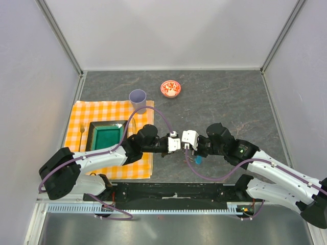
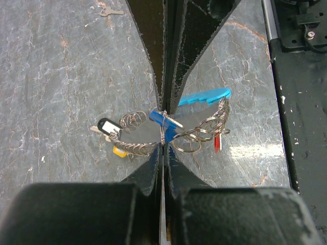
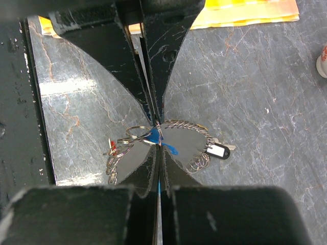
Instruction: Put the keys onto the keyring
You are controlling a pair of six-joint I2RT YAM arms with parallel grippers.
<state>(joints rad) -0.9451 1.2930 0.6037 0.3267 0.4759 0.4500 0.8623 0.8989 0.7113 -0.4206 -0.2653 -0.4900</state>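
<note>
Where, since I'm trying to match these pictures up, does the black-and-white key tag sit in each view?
Top view: the key tag cannot be made out.
Left wrist: key tag lies left of centre, at the left end of the chain.
Right wrist: key tag lies right of centre, at the chain's right end.
Shared landmark: the chain loop, seen in both wrist views from opposite sides.

the cloth (image 1: 89, 109) is showing orange-and-white checks, the tray (image 1: 107, 137) green, the cup (image 1: 137, 99) lilac, the bowl (image 1: 170, 89) red-and-white, the fob (image 2: 204, 96) bright blue.
</note>
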